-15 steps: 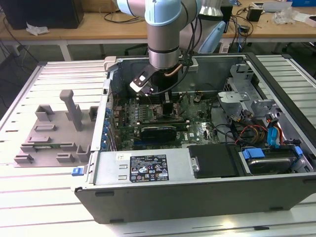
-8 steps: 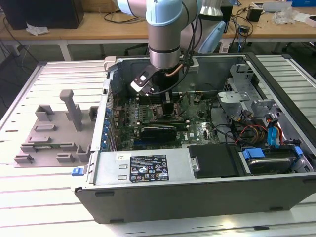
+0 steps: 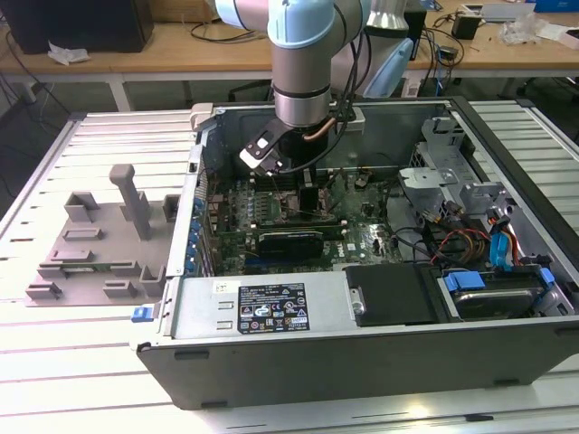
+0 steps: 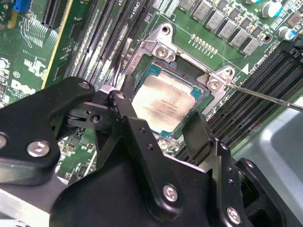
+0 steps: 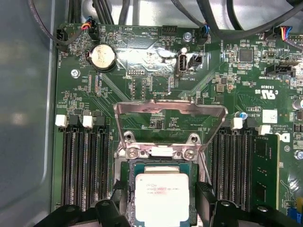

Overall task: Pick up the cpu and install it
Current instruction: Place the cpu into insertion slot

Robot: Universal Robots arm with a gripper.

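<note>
Entry: my gripper point(image 4: 160, 108), fingers apart, one on each side of the cpu point(image 5: 162, 198), with a gap showing on either side.

- The cpu lies flat in the socket point(image 4: 163, 49), mid-board on the motherboard point(image 5: 142, 85), inside the open computer case point(image 3: 362, 353).
- The first wrist view adds the load plate point(image 5: 170, 109) swung open, a coin battery point(image 5: 102, 56) near a board corner, and memory slots point(image 5: 85, 170) flanking the socket.
- The second wrist view adds a thin lever rod point(image 4: 265, 97) off a socket corner.
- The exterior view adds a grey tray point(image 3: 86, 258) on the table point(image 3: 81, 362), beside the case at the exterior view's left.
</note>
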